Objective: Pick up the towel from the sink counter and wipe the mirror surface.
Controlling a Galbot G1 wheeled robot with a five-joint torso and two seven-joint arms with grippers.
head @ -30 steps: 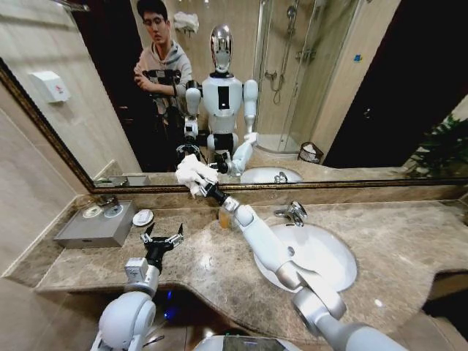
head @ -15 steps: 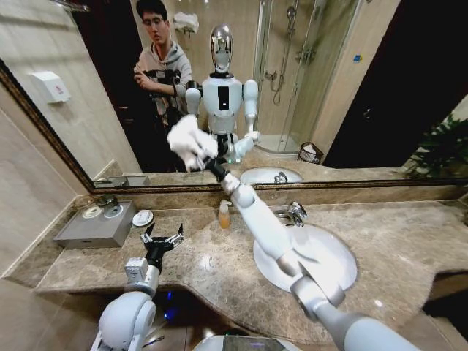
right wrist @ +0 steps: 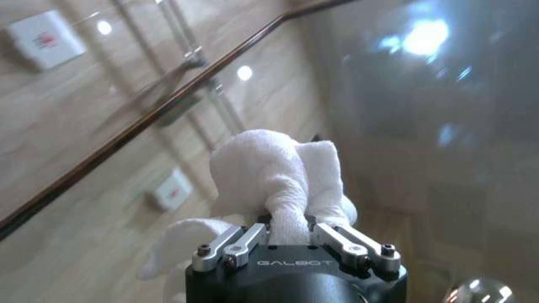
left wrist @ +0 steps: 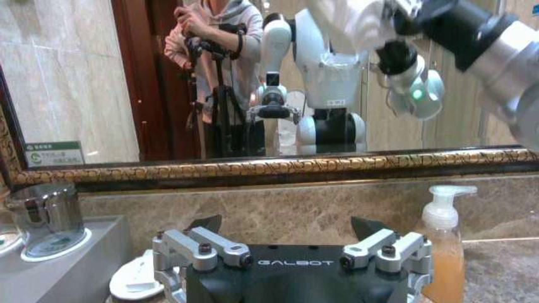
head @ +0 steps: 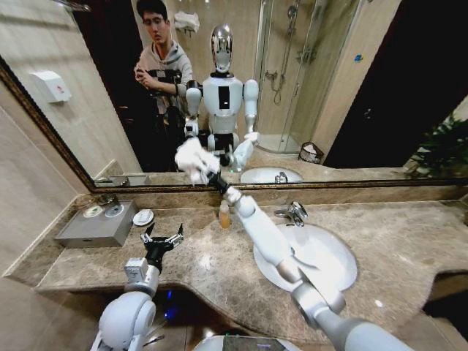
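My right gripper (head: 211, 175) is shut on the white fluffy towel (head: 194, 159) and holds it against the lower part of the wide mirror (head: 351, 88), above the soap bottle. In the right wrist view the towel (right wrist: 278, 173) bunches out between the fingers of the right gripper (right wrist: 291, 228), with the mirror glass (right wrist: 438, 126) right in front. My left gripper (head: 162, 237) hovers open over the left part of the speckled sink counter (head: 409, 241), holding nothing. The left wrist view shows the left gripper (left wrist: 286, 232) spread wide, facing the mirror frame (left wrist: 278, 167).
An orange soap bottle (head: 224, 214) stands at the back of the counter under my right arm. The chrome tap (head: 292, 212) and white basin (head: 325, 252) lie to its right. A grey tray (head: 95, 228) and a small white dish (head: 142, 217) sit at the left.
My right gripper carried the towel up the mirror from near its lower frame, then came back down part of the way. The left arm has not moved.
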